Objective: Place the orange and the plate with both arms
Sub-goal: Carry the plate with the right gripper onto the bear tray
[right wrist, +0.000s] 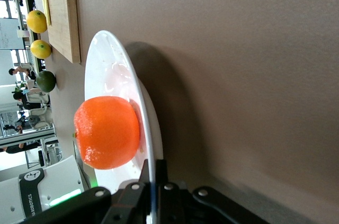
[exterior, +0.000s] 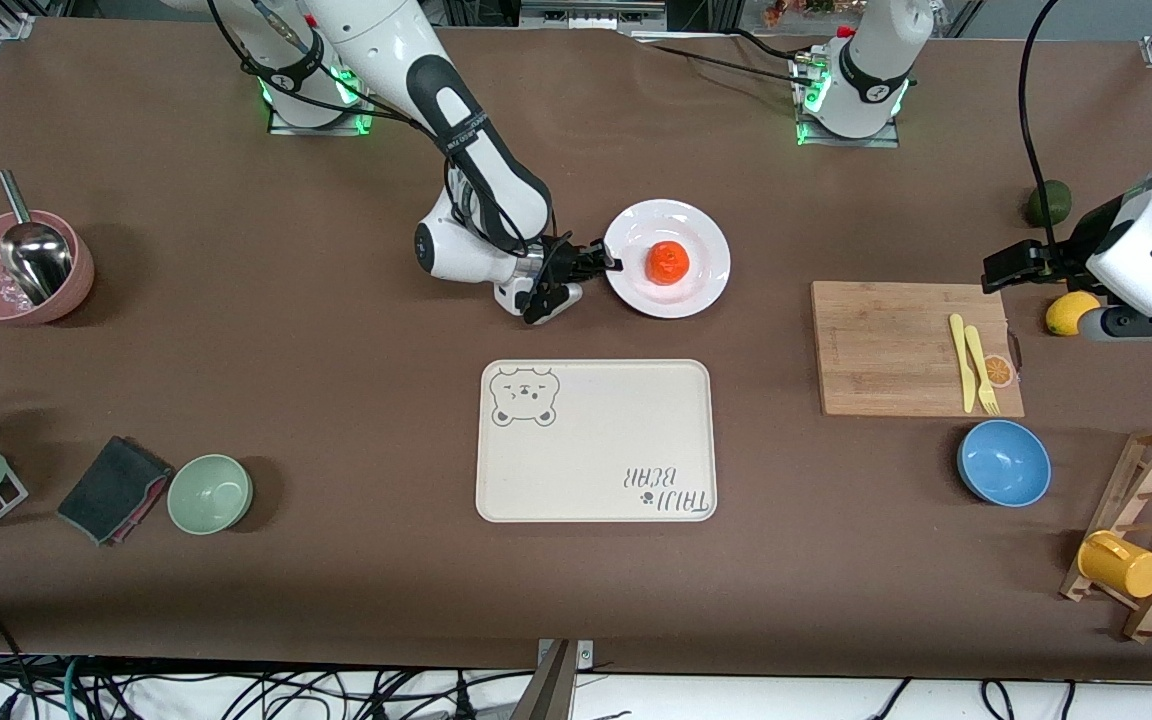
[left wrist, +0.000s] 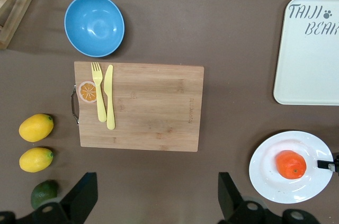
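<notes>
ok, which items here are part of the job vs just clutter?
Job: orange on the plate; right gripper shut on the plate's rim; left gripper open, waiting.
Clutter: bear tray, cutting board, blue bowl, lemon.

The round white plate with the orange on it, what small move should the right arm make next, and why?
Probably lift the round white plate slightly and level. The right gripper is shut on its rim, and the small red-orange orange sits loose on it, so tilting could roll it off. The cream bear-print tray lies nearer the front camera.

oranges 1 (exterior: 667, 262) | plates 1 (exterior: 704, 285) | lemons 2 (left wrist: 36, 127) | limes 1 (left wrist: 44, 194) | bowls 3 (exterior: 1004, 462) | trays 1 (exterior: 596, 440)
</notes>
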Available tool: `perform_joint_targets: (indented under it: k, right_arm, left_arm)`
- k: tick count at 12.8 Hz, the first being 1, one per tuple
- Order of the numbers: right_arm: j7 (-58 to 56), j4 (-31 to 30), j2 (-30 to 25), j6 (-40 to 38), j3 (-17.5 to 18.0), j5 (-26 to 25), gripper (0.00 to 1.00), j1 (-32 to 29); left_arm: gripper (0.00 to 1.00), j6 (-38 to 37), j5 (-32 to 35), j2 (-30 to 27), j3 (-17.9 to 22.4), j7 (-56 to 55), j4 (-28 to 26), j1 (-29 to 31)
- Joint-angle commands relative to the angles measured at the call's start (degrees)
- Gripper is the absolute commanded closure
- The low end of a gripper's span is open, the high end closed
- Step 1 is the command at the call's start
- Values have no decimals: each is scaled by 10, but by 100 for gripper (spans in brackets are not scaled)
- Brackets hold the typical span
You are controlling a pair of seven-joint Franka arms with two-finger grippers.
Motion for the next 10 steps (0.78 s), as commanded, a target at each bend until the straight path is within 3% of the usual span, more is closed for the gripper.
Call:
perform_joint_targets:
  k: [1, 6, 10]
  right_arm:
    - [-7, -3, 2, 10, -2, 5, 100, 2]
    - [1, 2, -6, 10, -7, 6, 100, -1]
    - [38, 39, -6, 3, -35, 8, 100, -12]
  left_arm:
    - [0, -11, 7, 4, 8, 12, 13, -7]
    - [0, -12, -5, 4, 8, 14, 14, -7]
    - [0, -12, -11, 4, 6, 14, 14, 0]
